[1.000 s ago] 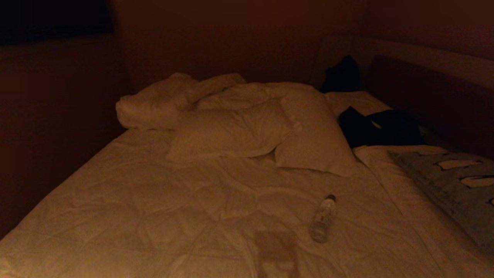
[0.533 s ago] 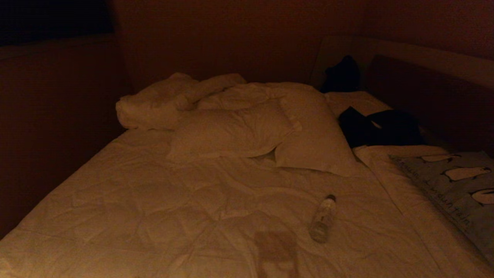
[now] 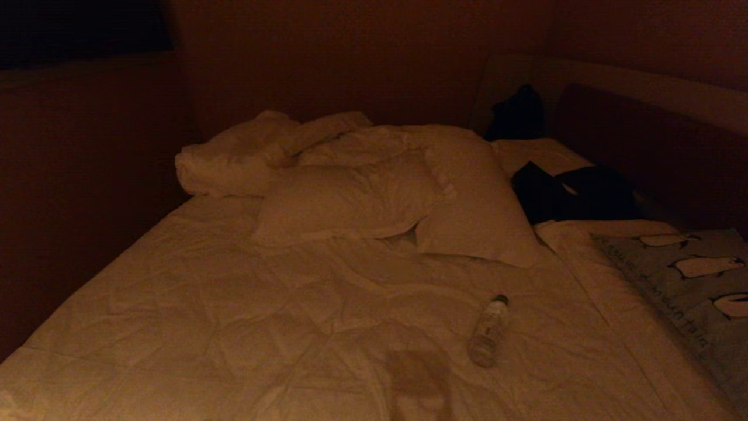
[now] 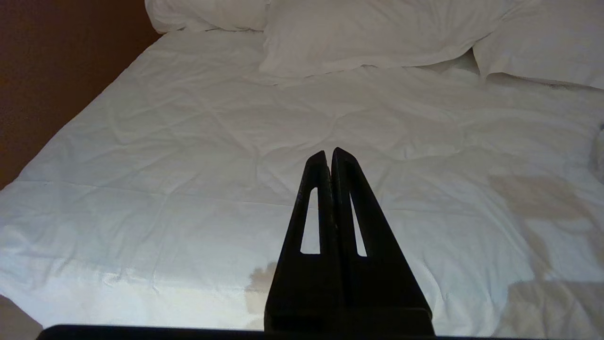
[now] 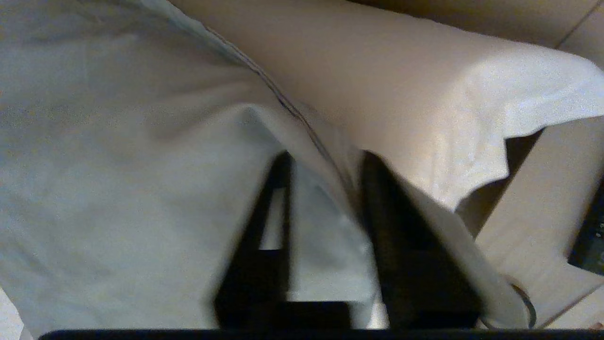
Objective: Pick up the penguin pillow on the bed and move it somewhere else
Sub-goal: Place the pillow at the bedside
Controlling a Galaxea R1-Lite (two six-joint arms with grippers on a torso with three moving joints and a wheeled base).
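I see the penguin pillow [image 3: 689, 286] lying flatter and lower on the right side of the bed [image 3: 234, 304] than a second ago; its raised near edge has come down and more penguins show face-up. My right hand [image 5: 325, 160] has parted its fingers, with what looks like the pillow's piped edge between them.

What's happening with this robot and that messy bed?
The robot is moving a penguin pillow, which lies at the right side of the bed. Its right pincer has its fingers parted, with the pillow's edge between them, so it looks like a release or regrip. The left pincer hangs shut over bare bedding, idle. A water bottle lies on the quilt, and plain white pillows are piled farther back.
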